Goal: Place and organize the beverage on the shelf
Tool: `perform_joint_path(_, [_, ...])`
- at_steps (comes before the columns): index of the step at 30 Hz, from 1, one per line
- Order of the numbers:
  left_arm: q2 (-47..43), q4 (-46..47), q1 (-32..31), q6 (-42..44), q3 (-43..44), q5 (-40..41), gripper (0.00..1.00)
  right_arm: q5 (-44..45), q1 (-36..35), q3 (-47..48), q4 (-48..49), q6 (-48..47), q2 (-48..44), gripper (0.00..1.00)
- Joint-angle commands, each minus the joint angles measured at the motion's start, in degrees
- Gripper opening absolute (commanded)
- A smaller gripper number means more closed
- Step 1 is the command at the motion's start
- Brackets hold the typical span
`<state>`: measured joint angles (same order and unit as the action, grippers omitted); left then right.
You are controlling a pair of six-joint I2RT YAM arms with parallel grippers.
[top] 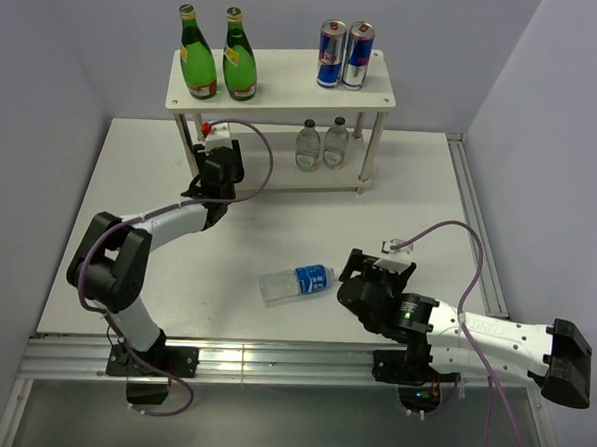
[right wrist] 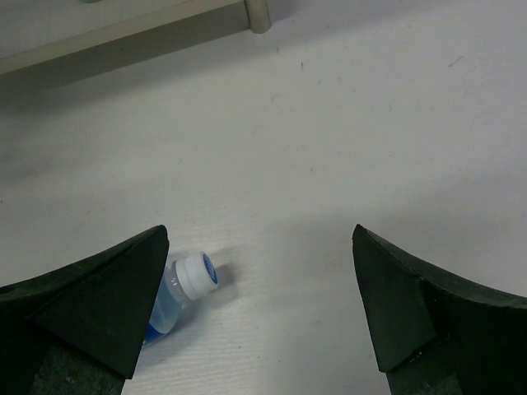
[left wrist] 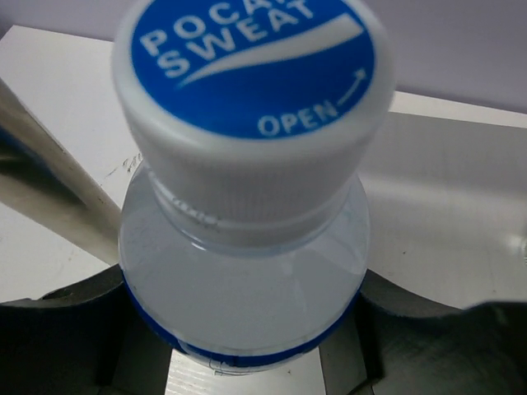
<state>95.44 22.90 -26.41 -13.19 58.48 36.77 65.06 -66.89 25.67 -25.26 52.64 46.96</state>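
Left fingers grip capped bottle at shelf; right fingers spread near lying bottle.

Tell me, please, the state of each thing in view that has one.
Green glass bottles with yellow labels: both upright on cream-white two-tier shelf's top board.
Blue-and-silver cans: upright, top board.
Clear pale-tinted bottles: upright, lower board.
Blue-capped clear plastic bottle: capped, gripped by left claw.
Blue-labelled plastic bottle: lying sideways on table, untouched.
Right claw: open, empty.
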Motion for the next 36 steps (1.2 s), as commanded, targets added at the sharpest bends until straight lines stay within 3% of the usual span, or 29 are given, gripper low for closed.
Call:
perform_joint_path(1, [0.09, 11.21, 1.27, -0.43, 5.33, -1.27, 0.00, 1.21, -0.26, 2.10, 2.05, -0.35, 1.02, 1.00])
perform_joint_path(19, [6.95, 13.23, 4.62, -1.84, 9.98, -0.30, 0.00, 1.48, -0.26, 2.89, 1.79, -0.26, 2.87, 1.00])
perform_joint_path(22, [7.57, 13.58, 4.88, -1.84, 10.25, -0.21, 0.06, 1.48, -0.26, 2.89, 1.79, -0.17, 2.87, 1.00])
perform_joint_path(23, [7.66, 13.58, 4.88, -1.84, 10.34, -0.30, 0.09, 1.48, -0.26, 2.89, 1.79, -0.08, 2.79, 1.00])
perform_joint_path(26, [7.57, 13.75, 4.88, -1.75, 9.90, -1.35, 0.41, 1.48, -0.26, 2.89, 1.70, -0.17, 2.87, 1.00])
perform_joint_path(27, [7.31, 13.76, 4.88, -1.75, 9.55, -1.53, 0.64, 1.48, -0.26, 2.89, 1.70, -0.17, 2.79, 1.00])
perform_joint_path(30, [6.87, 13.58, 4.88, -1.84, 9.11, -2.06, 0.97, 1.48, -0.26, 2.81, 1.70, -0.17, 2.70, 1.00])
perform_joint_path(36, [4.94, 12.97, 4.71, -2.27, 7.62, -1.89, 0.99, 1.48, -0.26, 2.81, 1.79, -0.17, 2.79, 1.00])
